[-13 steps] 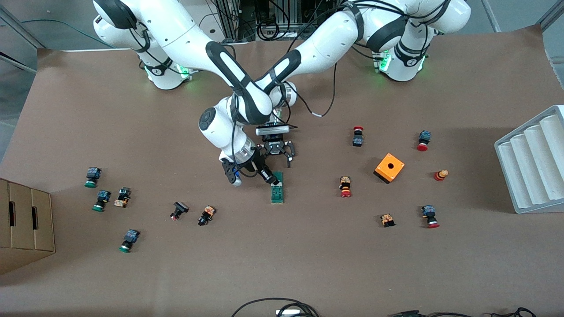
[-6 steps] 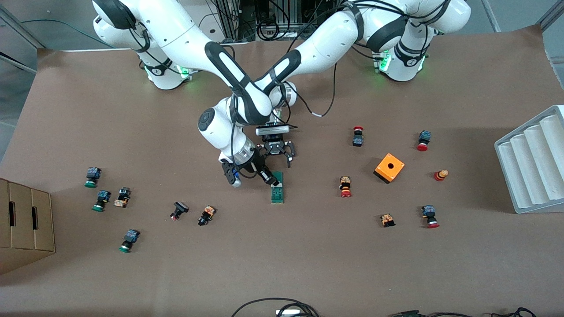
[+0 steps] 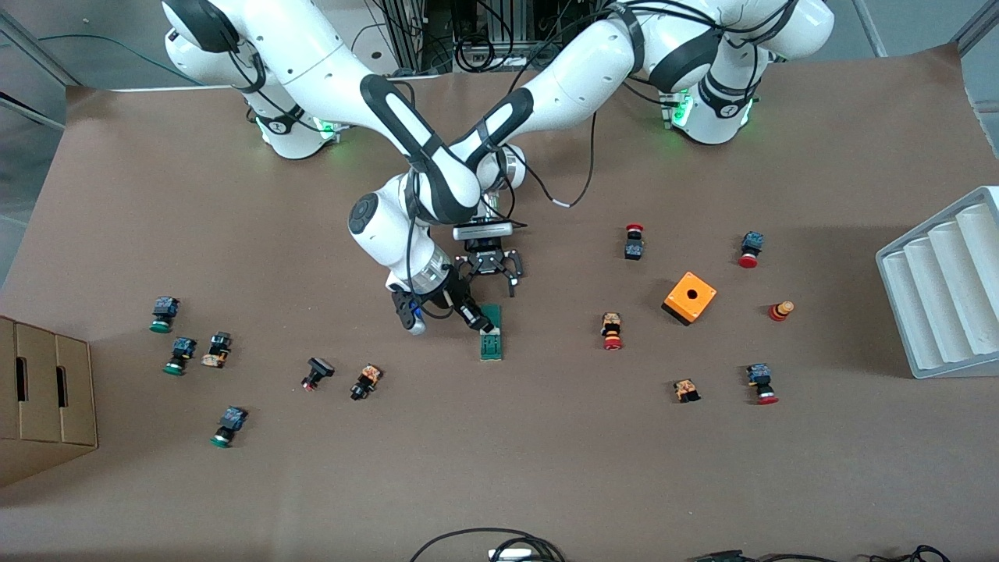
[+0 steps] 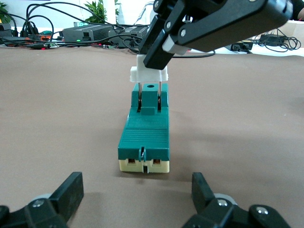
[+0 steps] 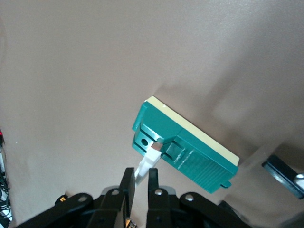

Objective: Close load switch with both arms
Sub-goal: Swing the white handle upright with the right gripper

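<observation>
The green load switch [image 3: 491,337] lies on the brown table near its middle. Its white tab [image 4: 149,75] stands raised at the end nearer the front camera. My right gripper [image 3: 480,316] reaches in from the right arm's end and is still part open around that tab [image 5: 146,167], with one finger [image 5: 127,184] on each side. My left gripper [image 3: 492,269] is low over the table just beyond the switch's cream end [image 4: 143,164], wide open and empty. Its fingers [image 4: 71,190] stand apart from the switch [image 5: 187,151] without touching it.
An orange square box [image 3: 690,297] with a hole sits toward the left arm's end, with several red-capped push buttons [image 3: 611,331] around it. Green-capped buttons [image 3: 181,355] lie toward the right arm's end. A white ribbed rack [image 3: 944,289] and a cardboard box [image 3: 43,398] stand at the table's ends.
My right arm's wrist and elbow have shifted slightly toward the right arm's end while still at the tab. The switch body and my left gripper have not moved.
</observation>
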`<state>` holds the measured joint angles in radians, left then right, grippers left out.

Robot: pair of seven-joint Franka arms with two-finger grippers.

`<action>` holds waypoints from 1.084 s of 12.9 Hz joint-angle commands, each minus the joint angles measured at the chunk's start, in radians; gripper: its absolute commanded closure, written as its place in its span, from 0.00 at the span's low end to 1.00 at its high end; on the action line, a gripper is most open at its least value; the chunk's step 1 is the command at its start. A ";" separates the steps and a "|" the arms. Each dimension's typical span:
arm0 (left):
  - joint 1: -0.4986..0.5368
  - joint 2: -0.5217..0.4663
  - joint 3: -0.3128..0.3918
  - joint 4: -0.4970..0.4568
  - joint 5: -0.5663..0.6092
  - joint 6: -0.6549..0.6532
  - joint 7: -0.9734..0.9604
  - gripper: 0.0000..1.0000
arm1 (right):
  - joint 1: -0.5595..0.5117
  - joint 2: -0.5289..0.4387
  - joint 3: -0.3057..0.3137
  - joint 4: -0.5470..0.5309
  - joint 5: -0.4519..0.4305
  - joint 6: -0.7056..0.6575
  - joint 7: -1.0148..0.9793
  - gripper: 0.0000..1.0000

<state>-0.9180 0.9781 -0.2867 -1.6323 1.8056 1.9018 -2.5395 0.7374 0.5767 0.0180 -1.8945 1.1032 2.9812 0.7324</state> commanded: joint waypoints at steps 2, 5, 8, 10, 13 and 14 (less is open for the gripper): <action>-0.007 0.073 -0.003 0.048 0.012 0.053 -0.036 0.00 | -0.009 0.012 0.000 0.038 0.040 -0.005 -0.030 0.83; -0.007 0.073 -0.003 0.048 0.012 0.053 -0.036 0.00 | -0.010 0.014 0.000 0.040 0.037 -0.005 -0.030 0.85; -0.007 0.073 -0.003 0.048 0.011 0.053 -0.036 0.00 | -0.010 0.020 0.000 0.046 0.036 -0.005 -0.030 0.85; -0.007 0.073 -0.003 0.048 0.012 0.053 -0.036 0.00 | -0.010 0.023 0.000 0.046 0.035 -0.005 -0.030 0.85; -0.007 0.073 -0.003 0.048 0.012 0.053 -0.036 0.00 | -0.010 0.025 0.000 0.048 0.033 -0.005 -0.031 0.88; -0.007 0.074 -0.003 0.048 0.012 0.053 -0.036 0.00 | -0.010 0.028 0.000 0.055 0.033 -0.005 -0.031 0.88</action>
<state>-0.9180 0.9781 -0.2867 -1.6323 1.8057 1.9017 -2.5395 0.7359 0.5787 0.0163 -1.8871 1.1033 2.9813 0.7312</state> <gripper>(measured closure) 0.000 0.872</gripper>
